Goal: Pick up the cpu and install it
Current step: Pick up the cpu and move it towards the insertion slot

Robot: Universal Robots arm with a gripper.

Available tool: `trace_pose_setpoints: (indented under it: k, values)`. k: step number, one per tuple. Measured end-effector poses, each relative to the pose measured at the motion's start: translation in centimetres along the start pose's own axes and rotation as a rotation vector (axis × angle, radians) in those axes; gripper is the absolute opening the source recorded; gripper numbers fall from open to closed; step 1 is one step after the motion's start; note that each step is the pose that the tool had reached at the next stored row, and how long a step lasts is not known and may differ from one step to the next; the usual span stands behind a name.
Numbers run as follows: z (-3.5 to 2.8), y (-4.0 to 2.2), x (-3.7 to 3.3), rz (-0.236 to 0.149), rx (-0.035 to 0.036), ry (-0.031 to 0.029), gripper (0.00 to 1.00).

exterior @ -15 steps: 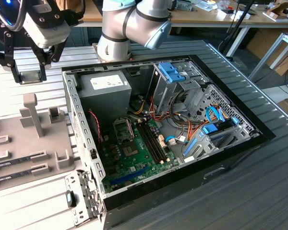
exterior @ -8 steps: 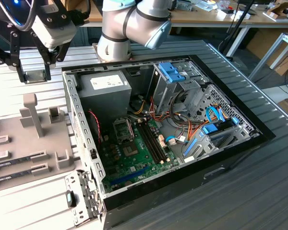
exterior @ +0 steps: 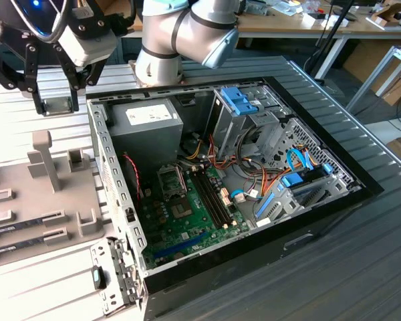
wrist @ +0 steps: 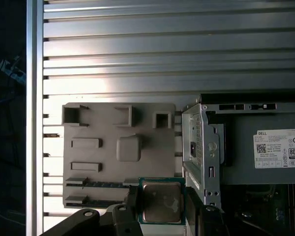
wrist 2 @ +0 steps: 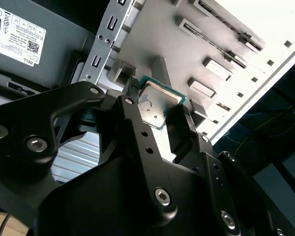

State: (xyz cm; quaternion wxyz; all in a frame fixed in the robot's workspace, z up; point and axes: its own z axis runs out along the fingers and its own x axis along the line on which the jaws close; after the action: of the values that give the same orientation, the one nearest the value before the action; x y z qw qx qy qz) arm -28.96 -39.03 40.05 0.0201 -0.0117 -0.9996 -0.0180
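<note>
Gripper [wrist 2: 158, 98] clamped on the cpu [wrist 2: 156, 104] by two opposite edges, probably to keep it flat with its faces untouched. It hangs over the grey tray [wrist: 96, 125] on the worktop [wrist: 137, 49], beside the open case [exterior: 361, 184], not yet at the motherboard socket [exterior: 172, 179].

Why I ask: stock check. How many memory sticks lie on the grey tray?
2. One memory stick lies along the grey tray's edge; the other beside it, partly behind the jaws.
</note>
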Motion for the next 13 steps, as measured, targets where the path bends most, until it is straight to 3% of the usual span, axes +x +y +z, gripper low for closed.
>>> trace_pose_setpoints:
  k: [13]
  values:
    - [-0.06,-0.02,-1.65,0.0,0.0,0.0,0.47]
